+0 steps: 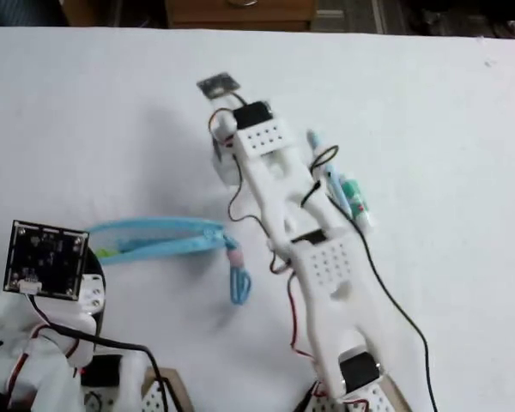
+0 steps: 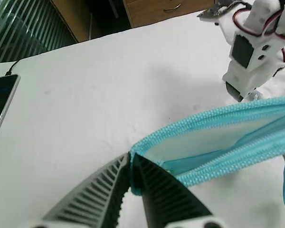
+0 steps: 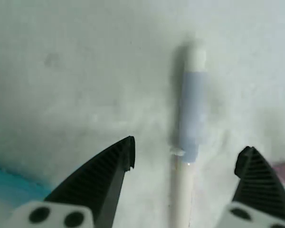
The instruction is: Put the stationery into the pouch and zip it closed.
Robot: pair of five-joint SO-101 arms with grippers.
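The pouch (image 1: 154, 239), one only, lies on the white table (image 1: 86, 112) in the high view, light blue, with its mouth unzipped. A single blue strap loop (image 1: 239, 279) trails off its zip end. Two arms stand at the near edge. The right arm (image 1: 322, 257) stretches out over the table. Just beside it lie two pieces of stationery, close together: a blue pen (image 1: 318, 148) and a green-banded stick (image 1: 354, 199), both well apart from the pouch.

In the left wrist view, the left gripper (image 2: 131, 164) has its two ribbed fingers pressed together on the end of the pouch (image 2: 218, 137), pinching the teal zip edge; the mouth gapes beyond it. One phone (image 2: 0, 102) lies off to the side on the table.

In the right wrist view, the right gripper (image 3: 188, 147) is spread wide, with one white pen (image 3: 190, 109) with a grey-blue band lying on the table between the fingers, touched by neither.
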